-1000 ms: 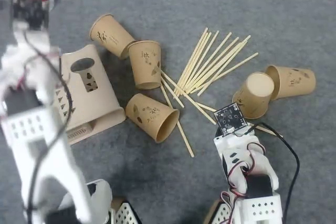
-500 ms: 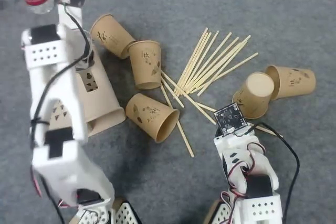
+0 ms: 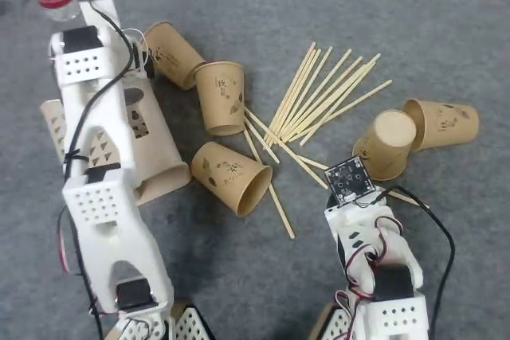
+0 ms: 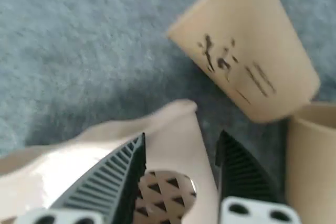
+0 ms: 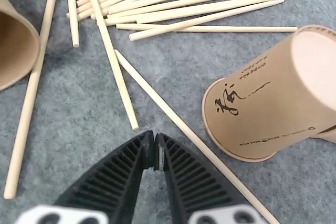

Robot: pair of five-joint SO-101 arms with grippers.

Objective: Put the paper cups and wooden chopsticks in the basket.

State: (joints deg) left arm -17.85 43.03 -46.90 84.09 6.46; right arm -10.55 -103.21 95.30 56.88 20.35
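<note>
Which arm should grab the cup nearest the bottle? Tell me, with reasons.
Probably left. The left tool hangs open over the basket edge, right beside that cup. The right tool is shut, far off by the chopsticks.

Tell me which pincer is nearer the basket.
Left. The left pincer is open over the handle hole of the basket; the right pincer sits shut far off, by the chopsticks and a cup.

Basket [image 3: 157,158] left; three cups [image 3: 220,98] between it and chopsticks [image 3: 320,101]; two cups [image 3: 387,145] right.
</note>
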